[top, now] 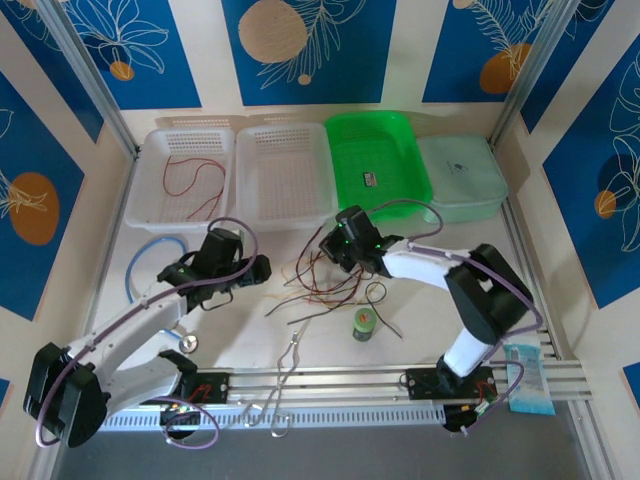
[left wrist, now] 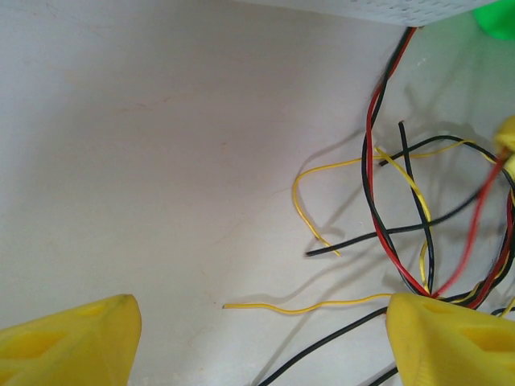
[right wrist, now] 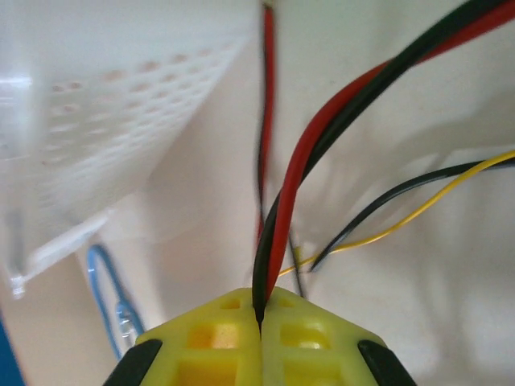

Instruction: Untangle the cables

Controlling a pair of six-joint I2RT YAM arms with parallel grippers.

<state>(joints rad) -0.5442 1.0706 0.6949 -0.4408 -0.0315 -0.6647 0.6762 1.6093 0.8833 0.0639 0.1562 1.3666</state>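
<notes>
The table [top: 420,335] is carrying the cables [top: 318,285], sprawling between both arms before the white baskets [top: 280,175]. The left gripper [left wrist: 257,342] is hanging wide open, empty, strands lying off its right finger. The right gripper [right wrist: 259,318] (the nearer one) is pinching a red-and-black pair [right wrist: 298,177], running lengthwise out of closed jaws.
</notes>
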